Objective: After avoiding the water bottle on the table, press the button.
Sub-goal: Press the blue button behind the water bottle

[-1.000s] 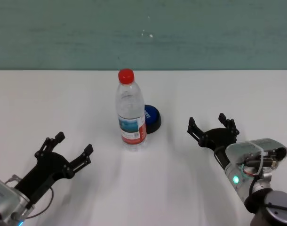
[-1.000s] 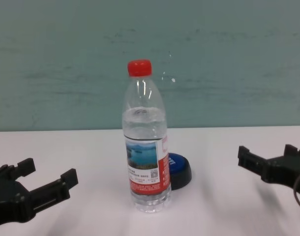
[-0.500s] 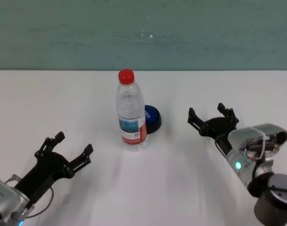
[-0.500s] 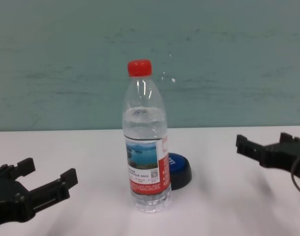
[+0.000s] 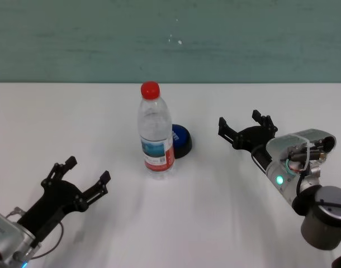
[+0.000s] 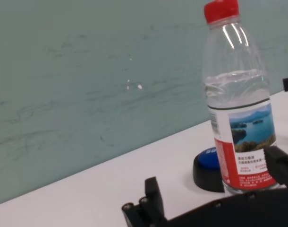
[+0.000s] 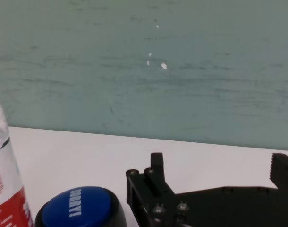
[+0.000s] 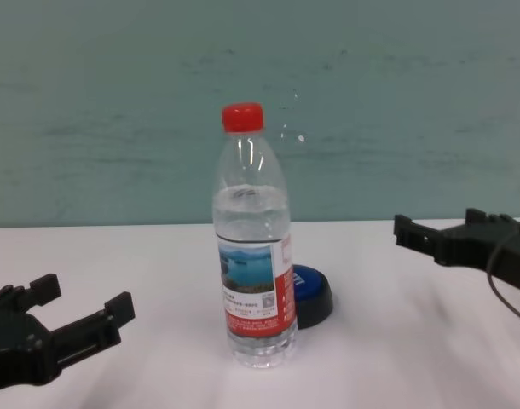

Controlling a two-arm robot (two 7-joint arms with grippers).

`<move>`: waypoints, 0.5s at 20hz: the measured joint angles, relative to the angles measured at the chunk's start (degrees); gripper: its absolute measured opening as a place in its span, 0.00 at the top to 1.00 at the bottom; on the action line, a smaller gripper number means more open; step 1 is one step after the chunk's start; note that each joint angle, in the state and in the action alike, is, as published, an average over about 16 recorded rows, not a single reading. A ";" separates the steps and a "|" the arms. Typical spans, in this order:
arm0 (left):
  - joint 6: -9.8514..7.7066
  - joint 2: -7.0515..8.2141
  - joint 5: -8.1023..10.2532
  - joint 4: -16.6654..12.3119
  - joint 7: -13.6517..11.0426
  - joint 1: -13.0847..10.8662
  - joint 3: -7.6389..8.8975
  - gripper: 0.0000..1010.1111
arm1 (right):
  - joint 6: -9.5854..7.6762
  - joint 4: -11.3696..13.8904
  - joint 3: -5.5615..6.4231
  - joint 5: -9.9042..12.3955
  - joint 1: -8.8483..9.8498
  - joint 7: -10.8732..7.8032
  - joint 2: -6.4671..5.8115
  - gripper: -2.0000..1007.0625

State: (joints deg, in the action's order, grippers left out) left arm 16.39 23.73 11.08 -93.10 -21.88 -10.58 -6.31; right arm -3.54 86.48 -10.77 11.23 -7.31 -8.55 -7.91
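Over the white table [image 5: 58, 111], the left gripper [image 5: 84, 178] hovers near the front left, jaws apart and empty. The water bottle [image 5: 155, 131] stands upright at centre, the blue button [image 5: 181, 139] just behind it to the right. The right gripper [image 5: 243, 127] hovers right of the button, jaws apart.

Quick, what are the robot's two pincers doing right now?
Left pincer: open, holding nothing, near the table's front edge.
Right pincer: open, holding nothing, right of the button.
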 joint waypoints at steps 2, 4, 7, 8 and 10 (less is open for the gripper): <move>0.00 0.00 0.00 0.00 0.00 0.00 0.00 0.00 | -0.29 -0.93 -0.08 -0.05 -1.13 -0.64 0.00 0.00; 0.00 0.00 0.00 0.00 0.00 0.00 0.00 0.00 | -0.52 -1.91 -0.22 -0.06 -2.27 -1.23 0.00 0.00; 0.00 0.00 0.00 0.00 0.00 0.00 0.00 0.00 | -0.80 -3.44 -0.52 -0.01 -3.93 -2.03 0.00 0.00; 0.00 0.00 0.00 0.00 0.00 0.00 0.00 0.00 | -0.87 -3.94 -0.65 0.02 -4.44 -2.25 0.00 0.00; 0.00 0.00 0.00 0.00 0.00 0.00 0.00 0.00 | -0.99 -4.96 -0.94 0.06 -5.40 -2.61 0.04 0.00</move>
State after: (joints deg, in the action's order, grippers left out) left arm 16.38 23.73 11.09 -93.10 -21.88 -10.58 -6.31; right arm -4.53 81.52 -11.71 11.29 -12.71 -11.16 -7.87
